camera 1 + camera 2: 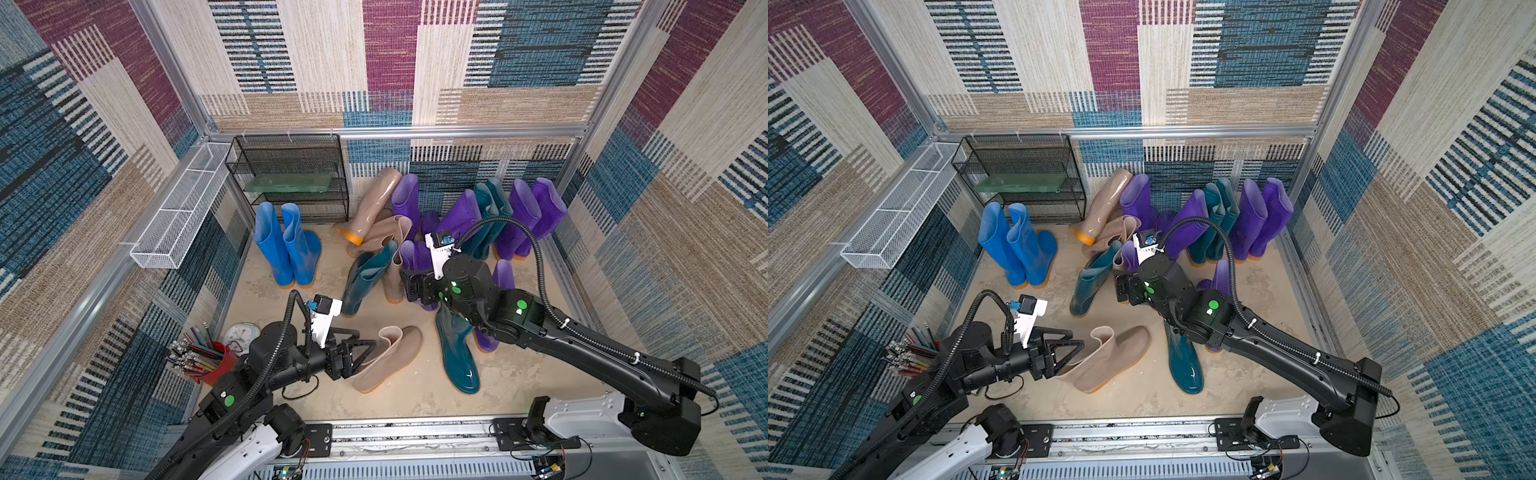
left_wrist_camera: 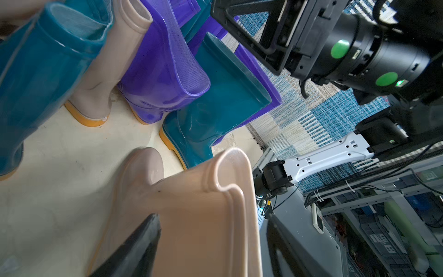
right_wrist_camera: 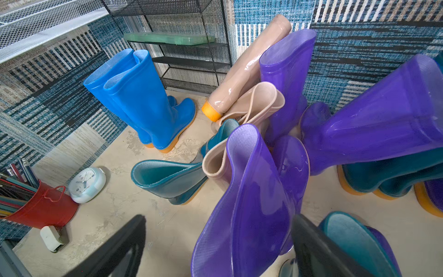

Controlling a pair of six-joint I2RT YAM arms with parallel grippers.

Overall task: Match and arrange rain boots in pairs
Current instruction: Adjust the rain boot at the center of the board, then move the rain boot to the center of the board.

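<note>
Nearest the lens: right arm (image 1: 582, 345), stretched over the middle of the desk (image 1: 519, 374), and left arm (image 1: 266, 370), shorter in reach. Right hand (image 3: 219, 217) released, fingers (image 3: 115, 247) spread wide with the cuff of a purple boot (image 3: 247, 203) between them, no squeeze to be seen. Left hand (image 2: 213, 217) also released, astride a short beige boot (image 1: 388, 357) near the front of the desk, off upright.

Judged roughly a third done. Seemingly settled:
- blue pair (image 1: 299, 249), upright side by side by the black rack (image 1: 286, 153)
- teal pair (image 1: 488, 216), upright against the back wall at the right corner
- purple pair (image 1: 536, 212), upright beside the teal pair

Left to do, by this count: the other ten. Most leaning, touching and overlapping mid-desk in mixed colours. Apart from that heap, one teal boot (image 1: 457, 357) partly under the right arm and the beige one at the left hand.

Counted: sixteen boots as best judged.
- two blue
- four teal
- four beige
- six purple, tally unsure owing to the arm's cover

Among the beige, a tall boot (image 1: 374, 199) tipped against the back wall, the other three shorter.

Beyond the boots:
- one rack
- one white wire basket (image 1: 178, 216) on the left wall
- one red pot (image 1: 212, 365) of pencils
- one small clock (image 1: 241, 334)
</note>
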